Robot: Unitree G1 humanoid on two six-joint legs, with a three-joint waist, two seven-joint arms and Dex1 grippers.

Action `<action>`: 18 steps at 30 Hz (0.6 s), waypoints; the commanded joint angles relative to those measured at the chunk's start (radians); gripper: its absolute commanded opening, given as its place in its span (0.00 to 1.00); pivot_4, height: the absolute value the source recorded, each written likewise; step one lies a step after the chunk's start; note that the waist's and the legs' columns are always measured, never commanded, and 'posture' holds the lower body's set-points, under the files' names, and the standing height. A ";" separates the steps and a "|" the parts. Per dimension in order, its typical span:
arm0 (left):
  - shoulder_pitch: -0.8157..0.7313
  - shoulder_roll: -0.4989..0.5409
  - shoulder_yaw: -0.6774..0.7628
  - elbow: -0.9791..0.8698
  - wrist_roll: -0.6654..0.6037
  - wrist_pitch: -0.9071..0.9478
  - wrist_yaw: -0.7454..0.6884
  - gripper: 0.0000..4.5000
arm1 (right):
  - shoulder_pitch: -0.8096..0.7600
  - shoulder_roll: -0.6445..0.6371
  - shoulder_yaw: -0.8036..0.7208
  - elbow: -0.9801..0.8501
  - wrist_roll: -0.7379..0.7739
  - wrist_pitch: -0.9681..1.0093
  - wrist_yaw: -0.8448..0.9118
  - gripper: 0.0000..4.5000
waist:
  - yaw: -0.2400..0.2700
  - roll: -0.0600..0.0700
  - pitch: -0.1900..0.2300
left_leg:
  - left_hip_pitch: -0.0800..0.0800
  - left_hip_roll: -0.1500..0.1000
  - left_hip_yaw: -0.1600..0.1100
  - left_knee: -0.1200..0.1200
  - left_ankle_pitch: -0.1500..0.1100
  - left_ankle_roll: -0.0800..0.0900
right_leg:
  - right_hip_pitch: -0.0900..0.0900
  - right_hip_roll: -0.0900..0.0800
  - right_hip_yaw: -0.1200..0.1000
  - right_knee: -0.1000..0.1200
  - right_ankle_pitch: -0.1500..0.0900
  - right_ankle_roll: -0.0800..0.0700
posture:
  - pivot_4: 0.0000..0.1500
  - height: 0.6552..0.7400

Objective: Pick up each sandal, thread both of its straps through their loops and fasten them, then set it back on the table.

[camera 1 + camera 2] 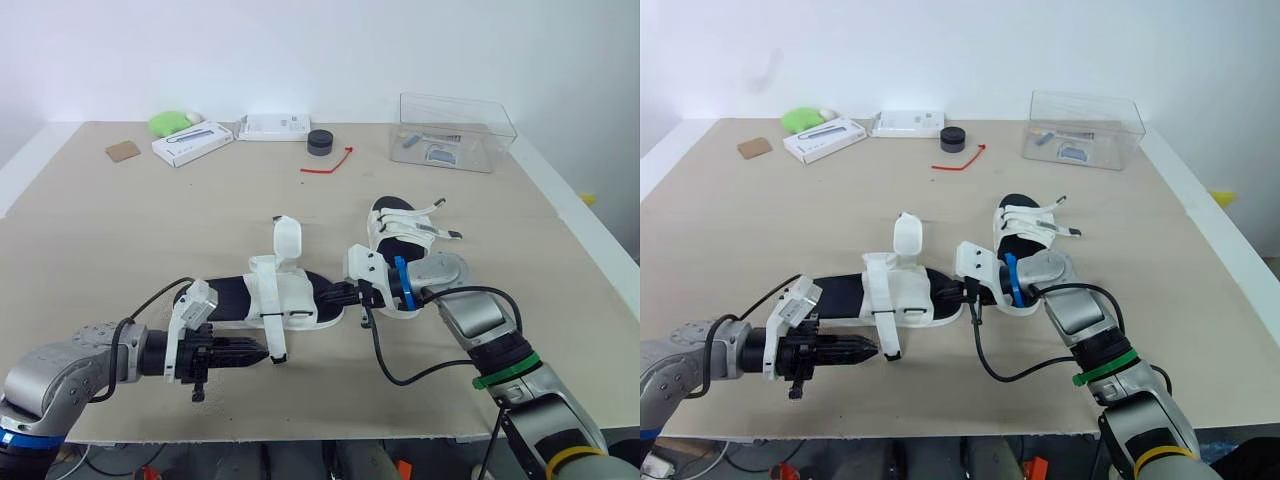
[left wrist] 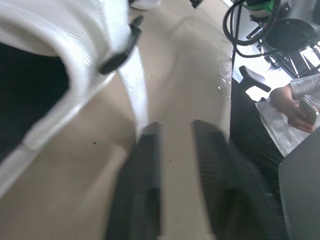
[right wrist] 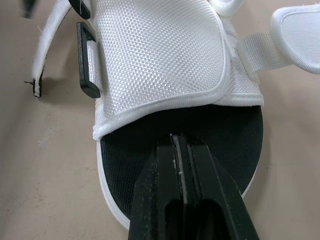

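- The near sandal (image 1: 290, 296) lies flat on the table (image 1: 120, 250), white uppers over a black footbed. Neither strap is fastened.
- The second sandal (image 1: 405, 232) sits just beyond the near sandal's toe end.
- The left gripper (image 1: 262, 352) is beside the near sandal's side. Its fingers are a narrow gap apart with nothing between them, and the loose strap (image 1: 277, 335) hangs just at their tips.
- The right gripper (image 3: 179, 139) is at the near sandal's toe end. Its fingers are pressed together over the footbed, with nothing visibly clamped.
- The sandal looks light, so it probably slides unless pinned. The woven strap is soft and floppy, so it is best pinched near its free end.
- The black loop (image 3: 89, 60) looks rigid, and the sole edge is the firmer place to hold.
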 commanded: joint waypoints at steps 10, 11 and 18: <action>-0.035 -0.086 -0.083 0.003 0.079 -0.081 0.035 0.98 | -0.019 -0.002 0.000 -0.005 -0.004 -0.010 0.013 0.00 | 0.000 0.000 0.000 | 0.000 -0.001 0.001 -0.001 0.000 0.000 | 0.000 -0.001 0.000 0.000 0.001 -0.001 | 1.00 1.00; -0.039 -0.093 -0.095 0.002 0.081 -0.079 0.033 0.98 | -0.019 -0.002 0.000 -0.004 -0.005 -0.010 0.013 0.00 | 0.000 0.000 0.000 | 0.000 -0.001 0.001 -0.001 0.000 0.000 | 0.000 -0.001 0.000 0.000 0.001 -0.001 | 1.00 1.00; -0.072 -0.111 -0.155 0.029 0.118 -0.098 0.008 0.98 | -0.023 -0.002 0.000 -0.002 -0.011 -0.012 0.017 0.00 | 0.000 0.000 0.000 | 0.000 -0.001 0.000 -0.001 0.000 0.000 | 0.000 0.000 0.000 0.000 0.001 -0.001 | 1.00 1.00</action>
